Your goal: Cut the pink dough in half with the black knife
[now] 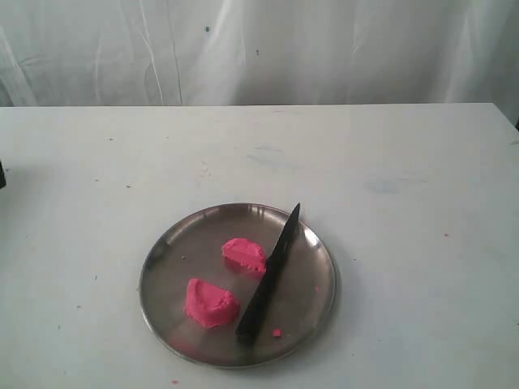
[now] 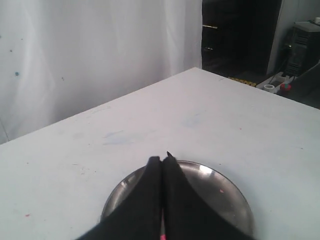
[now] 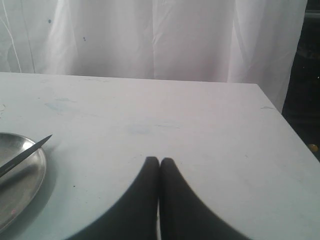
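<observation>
Left end effector (image 2: 161,161), right end effector (image 3: 159,161): jaws together; pink dough (image 1: 209,303) halves clear only in exterior view.

The left gripper (image 2: 161,161), its two black fingers pressed together, hangs before a steel plate (image 2: 235,205) on the white table (image 2: 200,115).

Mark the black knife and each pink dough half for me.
black knife (image 1: 272,271): exterior view, its middle.
pink dough half by the blade (image 1: 244,254): exterior view, top face.
pink dough half by the handle (image 1: 209,303): exterior view, top face.
</observation>
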`<move>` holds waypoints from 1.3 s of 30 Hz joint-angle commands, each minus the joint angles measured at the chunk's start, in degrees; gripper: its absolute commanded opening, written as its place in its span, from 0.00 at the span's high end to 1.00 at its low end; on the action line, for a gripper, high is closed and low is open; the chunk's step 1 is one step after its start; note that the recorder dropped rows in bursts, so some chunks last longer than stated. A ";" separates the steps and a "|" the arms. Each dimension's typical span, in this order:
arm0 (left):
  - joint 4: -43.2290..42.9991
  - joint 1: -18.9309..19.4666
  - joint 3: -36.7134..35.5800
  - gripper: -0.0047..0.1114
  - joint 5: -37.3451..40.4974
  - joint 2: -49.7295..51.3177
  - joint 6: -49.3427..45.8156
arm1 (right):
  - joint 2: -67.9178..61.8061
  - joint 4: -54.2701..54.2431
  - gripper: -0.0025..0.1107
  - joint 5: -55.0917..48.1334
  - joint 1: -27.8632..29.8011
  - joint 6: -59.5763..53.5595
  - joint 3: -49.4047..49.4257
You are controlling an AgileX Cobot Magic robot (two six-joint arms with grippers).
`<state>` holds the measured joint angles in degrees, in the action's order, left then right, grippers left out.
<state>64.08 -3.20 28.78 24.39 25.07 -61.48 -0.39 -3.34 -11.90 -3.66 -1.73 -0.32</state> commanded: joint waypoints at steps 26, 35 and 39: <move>-31.72 -0.25 -15.67 0.96 -2.86 -20.48 42.07 | 0.39 0.40 0.98 0.04 0.24 0.44 0.32; -41.56 -0.25 -22.33 0.96 -5.22 -25.07 52.93 | 0.39 0.40 0.98 0.04 0.24 0.44 0.32; -42.34 -0.25 -24.81 0.96 -6.67 -25.07 52.92 | 0.39 0.40 0.98 0.04 0.24 0.44 0.32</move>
<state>22.49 -3.20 5.46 19.06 0.41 -9.67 -0.39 -3.34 -11.90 -3.66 -1.52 -0.32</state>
